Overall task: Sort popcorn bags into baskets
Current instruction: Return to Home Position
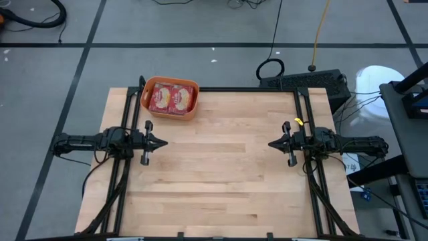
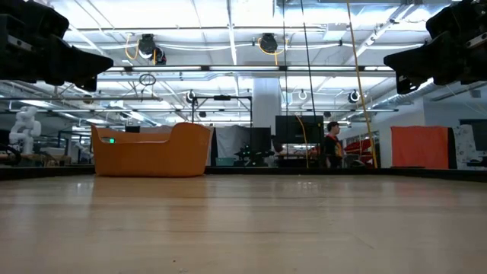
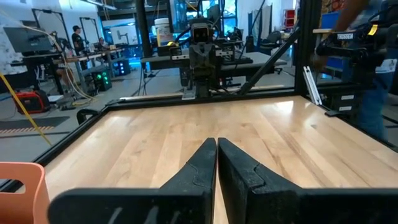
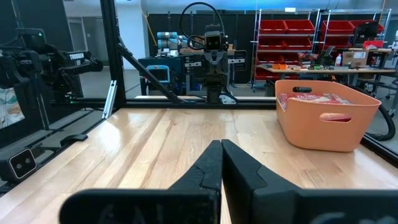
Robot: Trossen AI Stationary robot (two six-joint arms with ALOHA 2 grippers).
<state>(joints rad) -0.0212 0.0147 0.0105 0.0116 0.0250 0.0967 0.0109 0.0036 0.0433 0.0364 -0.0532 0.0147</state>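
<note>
High view is showing the wooden table (image 1: 221, 174) carrying the orange basket (image 1: 194, 110) at a corner on the left arm's side, with red popcorn bags (image 1: 170, 98) lying flat inside. The left gripper (image 1: 164, 142) and right gripper (image 1: 271, 144) are hovering at opposite table edges, facing each other, each with jaws pressed together.

White capital lettering reading TROSSEN stands on the dark machine housing (image 4: 73, 58) beyond the table's black frame in the right wrist view. The red flat popcorn packets (image 4: 308, 98) in the orange plastic tub (image 4: 323, 127) carry white lettering too small to read.
</note>
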